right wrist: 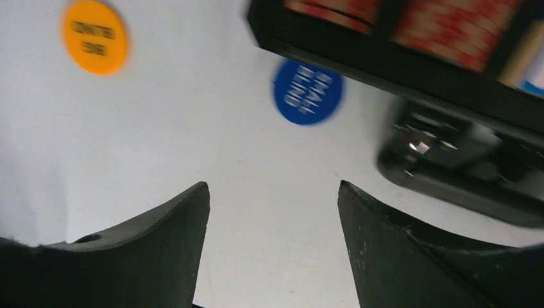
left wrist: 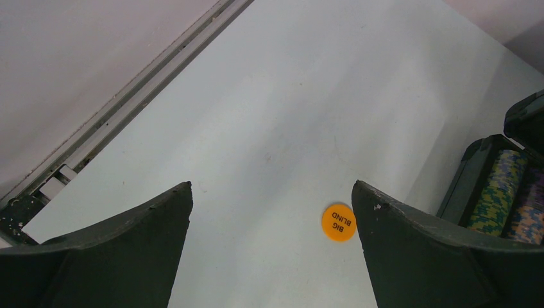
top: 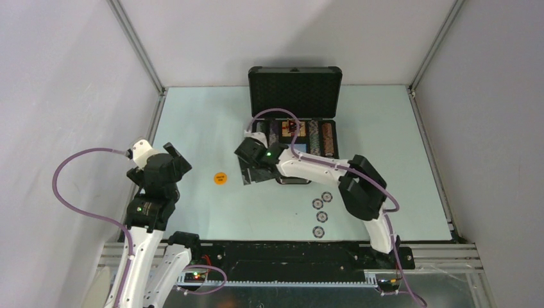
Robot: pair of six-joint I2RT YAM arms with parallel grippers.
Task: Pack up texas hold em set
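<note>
The dark briefcase stands open at the back of the table, lid up, with rows of striped chips in its tray. Several loose chips lie on the table in front of it. An orange "BIG BLIND" button lies left of the case and shows in the left wrist view and the right wrist view. A blue button lies by the case's front edge. My right gripper is open and empty above the table near it. My left gripper is open and empty.
The case's handle lies at the right of the right wrist view. A metal frame rail runs along the table's left edge. Grey walls close in the table on three sides. A small red item lies in the case tray.
</note>
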